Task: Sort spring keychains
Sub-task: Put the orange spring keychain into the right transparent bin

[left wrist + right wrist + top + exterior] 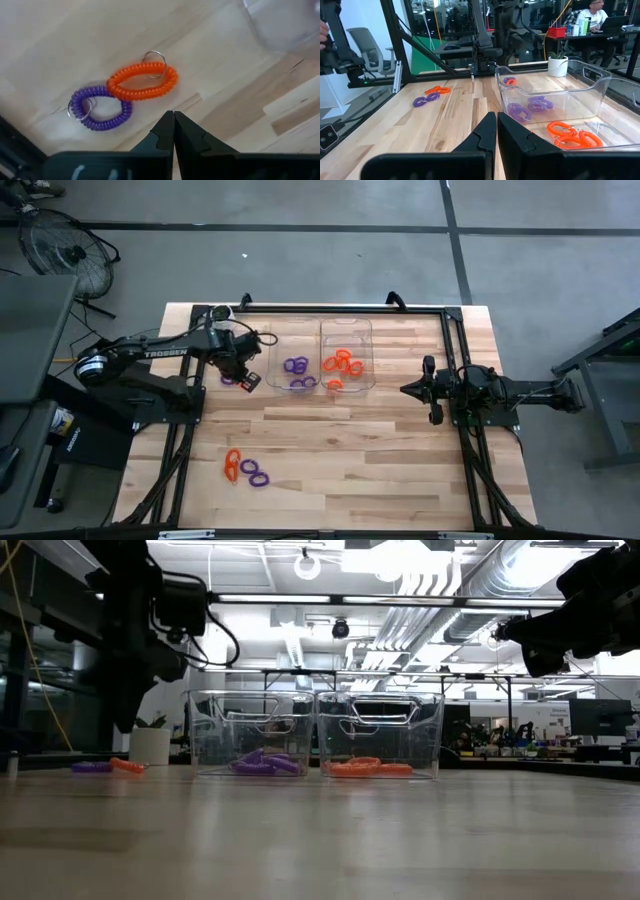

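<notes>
Upper left of the high view: my left gripper (247, 377) hangs just beside the left wall of the clear plastic tray holding purple coils (296, 384), over a purple and orange pair on the light wooden table (400, 450). Fingers pressed together, tips touching, nothing between them.

Left wrist view: bright orange coiled plastic keychain (142, 83) with a metal ring, overlapping a purple coiled keychain (100, 107), both flat on the boards just beyond my closed fingertips (167, 131).

Centre top of the high view: two clear trays side by side, touching. Left tray holds several purple coils (297, 372). Right-hand clear plastic tray (346, 327) holds several orange coils (342, 366). Same split shows in the low view, purple heap (264, 764) left, orange heap (370, 768) right.

Lower left of the high view: a loose group on the bare table, two orange coils (232, 465) and two purple coils (254, 473), well apart from the trays.

Right side of the high view: my right gripper (412, 389) waits near the table's right edge, clear of the trays, fingers together, empty.
</notes>
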`<state>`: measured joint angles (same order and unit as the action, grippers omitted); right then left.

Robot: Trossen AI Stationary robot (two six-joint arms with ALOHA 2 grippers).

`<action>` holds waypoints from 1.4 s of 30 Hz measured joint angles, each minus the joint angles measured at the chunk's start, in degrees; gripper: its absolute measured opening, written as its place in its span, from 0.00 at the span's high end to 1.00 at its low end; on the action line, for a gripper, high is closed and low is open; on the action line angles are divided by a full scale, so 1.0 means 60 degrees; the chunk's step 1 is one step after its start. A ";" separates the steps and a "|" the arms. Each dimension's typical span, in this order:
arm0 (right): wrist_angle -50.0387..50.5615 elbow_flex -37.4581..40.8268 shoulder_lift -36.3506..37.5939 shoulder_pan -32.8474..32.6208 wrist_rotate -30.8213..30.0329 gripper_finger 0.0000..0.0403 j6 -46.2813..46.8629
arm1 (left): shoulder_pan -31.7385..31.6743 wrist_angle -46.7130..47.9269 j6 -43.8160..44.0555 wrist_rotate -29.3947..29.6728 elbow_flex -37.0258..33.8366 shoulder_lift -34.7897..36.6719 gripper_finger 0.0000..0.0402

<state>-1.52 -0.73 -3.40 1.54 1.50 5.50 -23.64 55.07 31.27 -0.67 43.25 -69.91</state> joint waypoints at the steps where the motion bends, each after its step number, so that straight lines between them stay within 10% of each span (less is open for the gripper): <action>1: 0.0000 0.0000 0.0000 0.0001 0.0000 0.97 0.0000 | 0.0000 -0.0085 -0.0196 -0.0007 -0.0073 -0.0003 0.99; 15: 0.0002 0.0000 0.0000 0.0000 0.0000 0.97 -0.0003 | -0.0463 -0.0540 -0.1634 0.0858 -0.0139 -0.0530 0.62; 42: 0.0000 0.0000 0.0000 0.0000 0.0000 0.97 0.0000 | -0.0514 -0.1285 -0.3465 0.1709 -0.0102 -0.2730 0.61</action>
<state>-1.52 -0.73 -3.40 1.54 1.50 5.50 -26.72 47.36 10.49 9.59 42.63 -86.29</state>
